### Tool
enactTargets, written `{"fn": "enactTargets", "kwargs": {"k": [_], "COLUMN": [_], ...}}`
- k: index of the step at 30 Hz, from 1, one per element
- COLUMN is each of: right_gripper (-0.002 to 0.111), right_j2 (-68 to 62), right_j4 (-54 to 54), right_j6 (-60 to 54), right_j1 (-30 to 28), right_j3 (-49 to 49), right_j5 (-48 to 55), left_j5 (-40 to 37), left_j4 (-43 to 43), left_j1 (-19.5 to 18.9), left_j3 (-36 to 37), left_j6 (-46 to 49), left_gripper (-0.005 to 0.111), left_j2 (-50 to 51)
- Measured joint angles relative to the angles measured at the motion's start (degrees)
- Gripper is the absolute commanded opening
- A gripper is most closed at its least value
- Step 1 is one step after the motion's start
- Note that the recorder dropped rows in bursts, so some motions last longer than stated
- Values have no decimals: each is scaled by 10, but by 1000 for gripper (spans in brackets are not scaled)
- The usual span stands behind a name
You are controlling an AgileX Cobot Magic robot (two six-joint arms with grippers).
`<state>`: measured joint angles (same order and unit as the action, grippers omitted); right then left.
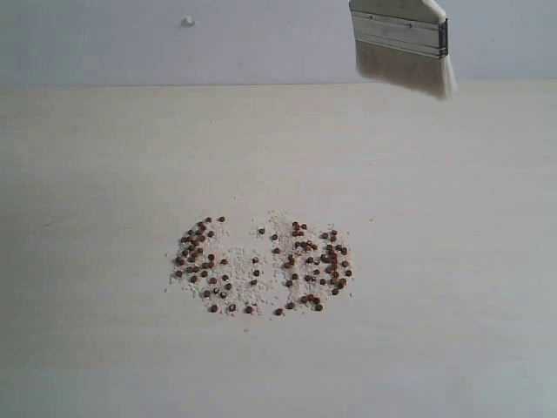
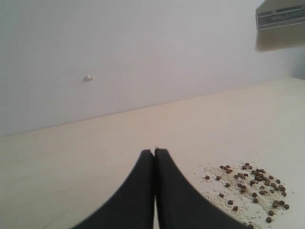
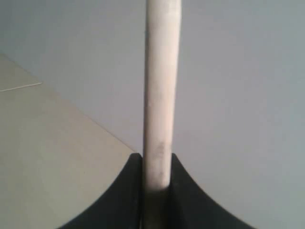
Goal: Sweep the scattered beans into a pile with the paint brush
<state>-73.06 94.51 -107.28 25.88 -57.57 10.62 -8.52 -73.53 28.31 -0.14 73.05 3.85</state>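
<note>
Aloft, right claw (image 3: 155,158) grips cream-bristled paint brush (image 1: 400,33); left claw (image 2: 154,151) closed, empty; beans (image 1: 264,266) scattered

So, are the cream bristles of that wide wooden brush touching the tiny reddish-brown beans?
No, the brush hangs in the air, well apart from the beans.

No legible text; perhaps a faint, unreadable stamp on the paint brush (image 2: 280,18) ferrule.

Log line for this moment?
right pincer: shut on paint brush, held in air | left pincer: shut, empty | beans: two loose patches, brush not touching
</note>
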Motion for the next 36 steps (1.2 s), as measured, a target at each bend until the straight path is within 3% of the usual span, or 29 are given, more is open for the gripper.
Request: {"fn": "enactTargets", "kwargs": {"k": [36], "right_gripper": [0], "right_j2": [0], "right_j4": [-4], "right_j6": [-26], "right_j1": [0], "right_j3": [33], "right_j5": [1], "left_j5": [0], "left_j4": [-1], "left_j1": [-6], "left_j3": [0], "left_j6": [0], "left_gripper": [0], "left_j2": [-7]}}
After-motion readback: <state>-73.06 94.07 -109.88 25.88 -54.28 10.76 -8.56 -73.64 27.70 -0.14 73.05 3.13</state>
